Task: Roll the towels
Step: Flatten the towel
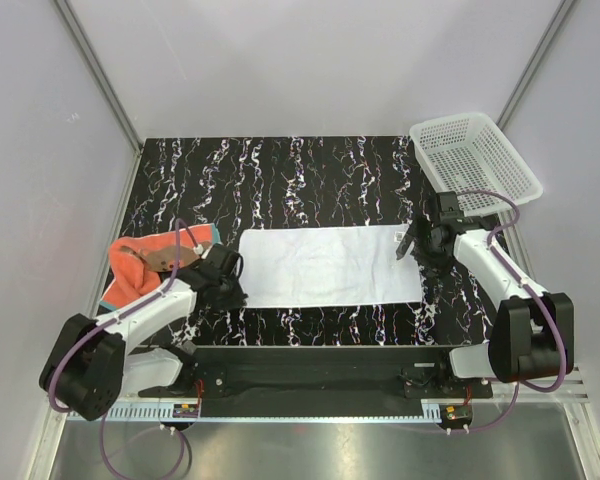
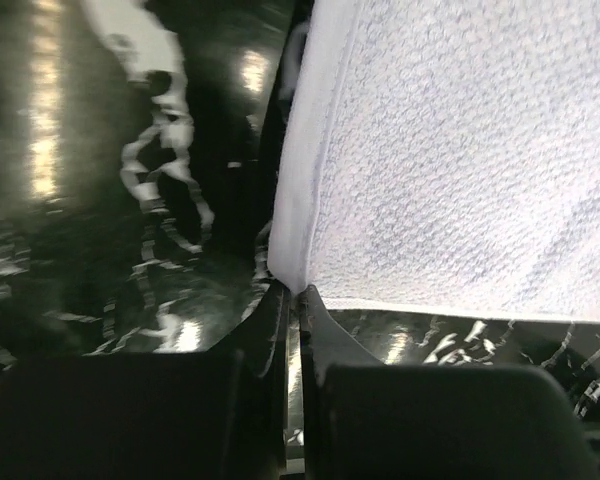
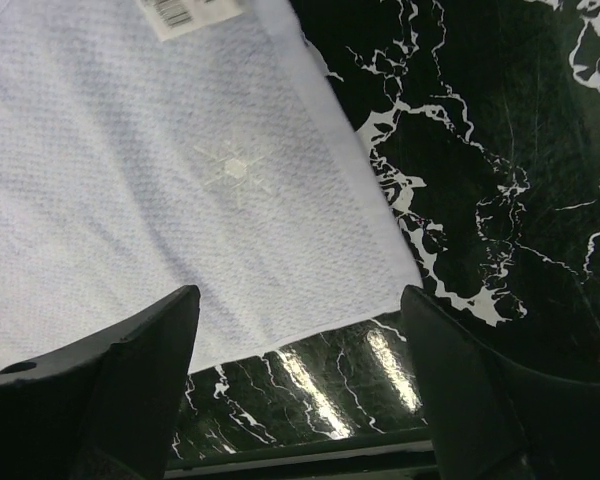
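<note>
The white towel [image 1: 325,266] lies flat and spread out in the middle of the black marbled table [image 1: 280,170]. My left gripper [image 1: 230,285] is shut on the towel's near left corner [image 2: 292,262]. My right gripper [image 1: 412,250] is open and empty just above the towel's right end [image 3: 180,200], which shows a small label. The orange-red towel [image 1: 140,268] with teal edging lies crumpled at the table's left edge, beside the left arm.
A white mesh basket [image 1: 475,155] stands at the table's back right corner. Grey walls close in the sides and back. The arm bases and a metal rail run along the near edge.
</note>
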Robot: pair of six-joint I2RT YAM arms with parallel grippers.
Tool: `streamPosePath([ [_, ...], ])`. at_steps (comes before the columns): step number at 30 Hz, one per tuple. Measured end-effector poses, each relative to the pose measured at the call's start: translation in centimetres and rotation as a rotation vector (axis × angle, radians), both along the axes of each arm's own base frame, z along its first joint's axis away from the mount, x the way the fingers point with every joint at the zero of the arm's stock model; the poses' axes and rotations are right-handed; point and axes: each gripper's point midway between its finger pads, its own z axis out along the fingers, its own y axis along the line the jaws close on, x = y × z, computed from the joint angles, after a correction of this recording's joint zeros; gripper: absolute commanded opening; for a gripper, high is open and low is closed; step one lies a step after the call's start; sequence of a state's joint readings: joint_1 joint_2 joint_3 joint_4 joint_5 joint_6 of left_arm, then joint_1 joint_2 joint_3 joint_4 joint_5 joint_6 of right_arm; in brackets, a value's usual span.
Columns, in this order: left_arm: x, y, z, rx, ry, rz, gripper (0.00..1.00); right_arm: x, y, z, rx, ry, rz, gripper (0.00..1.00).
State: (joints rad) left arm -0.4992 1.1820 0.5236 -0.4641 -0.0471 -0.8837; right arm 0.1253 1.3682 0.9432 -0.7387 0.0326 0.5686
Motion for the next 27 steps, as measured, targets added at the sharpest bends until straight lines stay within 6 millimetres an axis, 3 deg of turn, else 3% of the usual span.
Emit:
streamPosePath([
  [3, 0.3, 1.6, 0.8, 0.034, -0.013, 0.045, 0.00, -1.0, 0.2, -1.3, 0.024, 0.023, -0.044, 0.83],
  [7, 0.8, 3.2, 1.2, 0.053, -0.021, 0.091, 0.00, -4.0, 0.2, -3.4, 0.053, 0.086, -0.113, 0.74],
  [13, 0.4, 3.4, 0.9, 0.064, -0.013, 0.068, 0.00, -6.9, 0.3, -4.8, 0.092, 0.109, -0.208, 0.71],
  [17, -0.3, 3.6, 0.2, 0.072, 0.006, 0.052, 0.00, -8.4, 0.2, -5.9, 0.097, 0.143, -0.240, 0.57],
  [23, -0.3, 3.6, -0.1, 0.078, 0.013, 0.038, 0.00, -8.7, 0.6, -6.4, 0.117, 0.161, -0.250, 0.40],
  [27, -0.3, 3.6, -0.1, 0.082, 0.013, 0.031, 0.00, -8.5, 0.7, -6.9, 0.120, 0.172, -0.250, 0.38],
])
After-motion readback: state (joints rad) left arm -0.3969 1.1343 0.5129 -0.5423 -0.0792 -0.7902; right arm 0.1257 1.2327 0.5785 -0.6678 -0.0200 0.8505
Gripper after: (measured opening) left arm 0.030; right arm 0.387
